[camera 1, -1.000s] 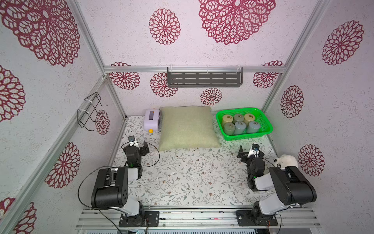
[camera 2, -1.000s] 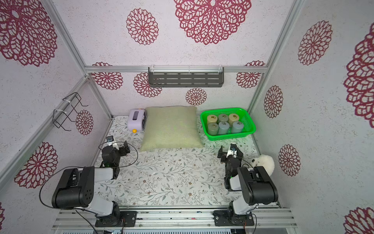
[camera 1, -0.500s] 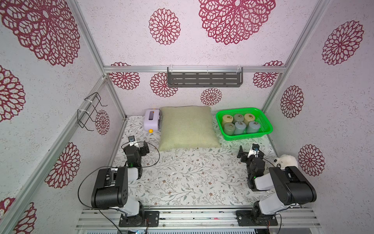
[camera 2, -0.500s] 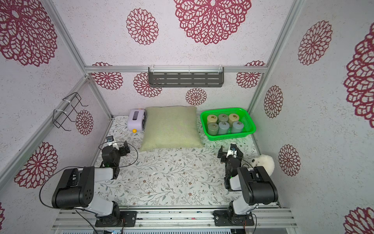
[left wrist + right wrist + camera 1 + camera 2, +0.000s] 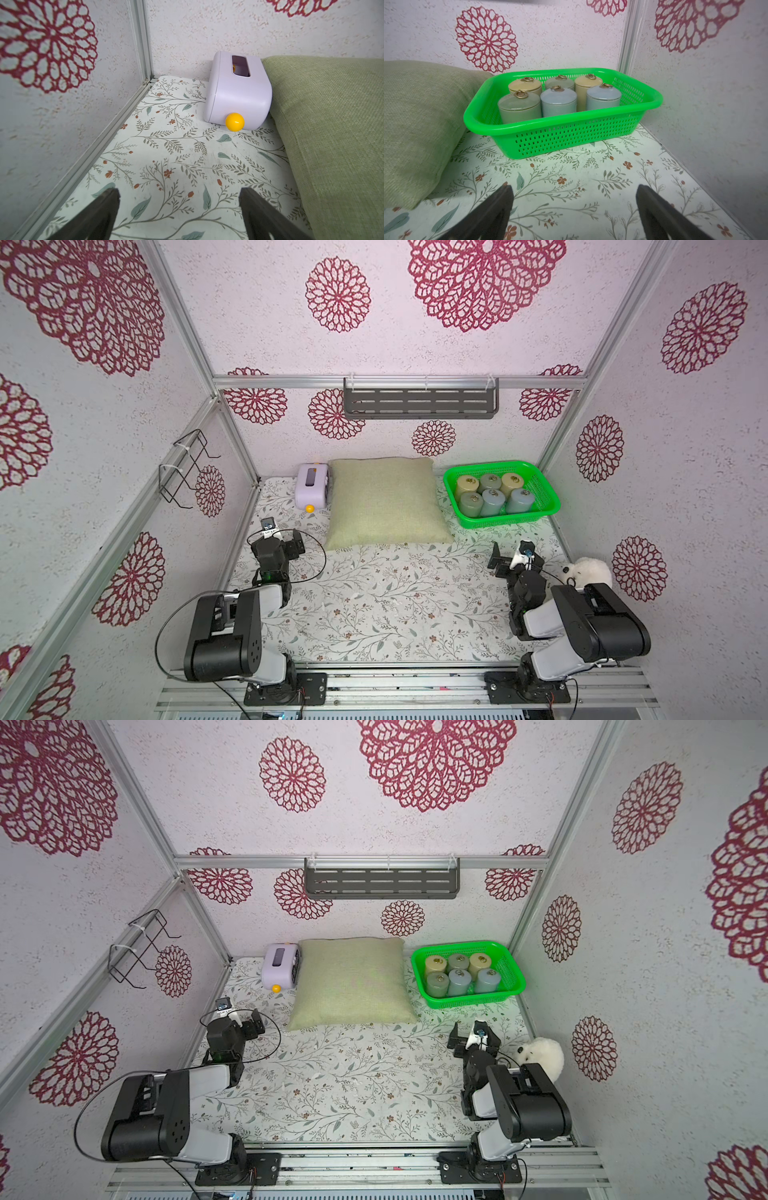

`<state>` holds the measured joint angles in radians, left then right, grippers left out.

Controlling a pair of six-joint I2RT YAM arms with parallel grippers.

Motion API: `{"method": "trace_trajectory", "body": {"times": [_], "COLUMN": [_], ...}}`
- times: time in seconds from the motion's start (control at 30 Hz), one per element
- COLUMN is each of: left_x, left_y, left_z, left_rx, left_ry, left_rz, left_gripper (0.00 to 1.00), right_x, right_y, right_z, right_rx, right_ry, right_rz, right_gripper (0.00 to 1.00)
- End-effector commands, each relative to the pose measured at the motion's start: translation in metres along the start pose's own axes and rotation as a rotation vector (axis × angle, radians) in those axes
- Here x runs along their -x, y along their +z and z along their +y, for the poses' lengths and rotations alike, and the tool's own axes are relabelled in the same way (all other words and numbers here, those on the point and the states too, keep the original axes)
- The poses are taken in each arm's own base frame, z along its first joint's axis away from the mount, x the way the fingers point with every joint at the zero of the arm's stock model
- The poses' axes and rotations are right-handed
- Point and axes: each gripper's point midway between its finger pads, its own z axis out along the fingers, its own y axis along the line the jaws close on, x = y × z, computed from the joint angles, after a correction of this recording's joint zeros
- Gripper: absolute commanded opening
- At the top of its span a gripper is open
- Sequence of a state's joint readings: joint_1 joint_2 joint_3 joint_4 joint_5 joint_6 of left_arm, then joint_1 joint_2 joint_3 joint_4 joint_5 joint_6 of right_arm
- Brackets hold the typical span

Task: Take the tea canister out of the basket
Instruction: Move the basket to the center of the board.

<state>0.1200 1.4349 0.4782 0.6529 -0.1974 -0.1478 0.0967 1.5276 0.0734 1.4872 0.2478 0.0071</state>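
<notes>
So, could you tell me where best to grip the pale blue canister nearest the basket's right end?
Probably from above, right claw around the pale blue canister just under its lid: it stands upright; the basket wall and close neighbours block side approaches.

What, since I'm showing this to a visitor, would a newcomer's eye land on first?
The bright green basket at the back on the robot's right, holding six lidded canisters in two rows of three. Then the big olive pillow at the back centre, and the dark red flower patterns across the walls.
</notes>
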Motion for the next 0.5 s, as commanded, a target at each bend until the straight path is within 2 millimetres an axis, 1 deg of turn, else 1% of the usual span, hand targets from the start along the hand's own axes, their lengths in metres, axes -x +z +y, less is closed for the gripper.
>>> {"method": "trace_trajectory", "body": {"times": [0.0, 0.03, 0.07, 0.1, 0.13, 0.17, 0.2, 0.23, 0.3, 0.33, 0.4, 0.47], "left_x": [0.038, 0.05, 0.059, 0.068, 0.077, 0.086, 0.093, 0.1, 0.11, 0.115, 0.123, 0.127], "left_y": [-0.007, -0.008, -0.013, -0.02, -0.023, -0.024, -0.027, -0.03, -0.035, -0.037, -0.042, -0.047], "left_z": [0.015, 0.022, 0.037, 0.046, 0.048, 0.043, 0.041, 0.04, 0.029, 0.023, 0.013, 0.004], "left_rx": [0.097, 0.141, 0.23, 0.287, 0.288, 0.246, 0.229, 0.226, 0.168, 0.131, 0.07, 0.03], "left_ry": [-0.065, -0.114, -0.209, -0.282, -0.305, -0.306, -0.313, -0.333, -0.354, -0.365, -0.406, -0.474], "left_rz": [0.009, -0.012, -0.008, 0.007, 0.019, 0.038, 0.053, 0.056, 0.073, 0.075, 0.078, 0.084], "left_gripper": [0.97, 0.97, 0.98, 0.97, 0.97, 0.97, 0.97, 0.97, 0.97, 0.97, 0.97, 0.97], "right_x": [0.04, 0.042, 0.046, 0.05, 0.052, 0.055, 0.05, 0.052, 0.061, 0.066, 0.076, 0.088], "right_y": [-0.014, -0.016, -0.018, -0.02, -0.02, -0.015, -0.006, 0.002, 0.013, 0.016, 0.018, 0.011], "right_z": [-0.006, -0.006, -0.006, -0.005, -0.003, 0.0, 0.0, 0.0, 0.012, 0.018, 0.021, 0.019], "right_rx": [-0.028, -0.03, -0.032, -0.029, -0.02, -0.014, -0.027, -0.045, 0.005, 0.034, 0.043, 0.05], "right_ry": [0.02, 0.018, 0.019, 0.019, 0.013, 0.026, 0.076, 0.112, 0.133, 0.141, 0.233, 0.363], "right_rz": [-0.155, -0.161, -0.168, -0.172, -0.163, -0.134, -0.052, 0.002, 0.067, 0.078, 0.074, 0.017], "right_gripper": [0.99, 0.99, 0.99, 0.99, 0.99, 0.99, 0.99, 0.99, 0.99, 0.99, 0.99, 0.99]}}
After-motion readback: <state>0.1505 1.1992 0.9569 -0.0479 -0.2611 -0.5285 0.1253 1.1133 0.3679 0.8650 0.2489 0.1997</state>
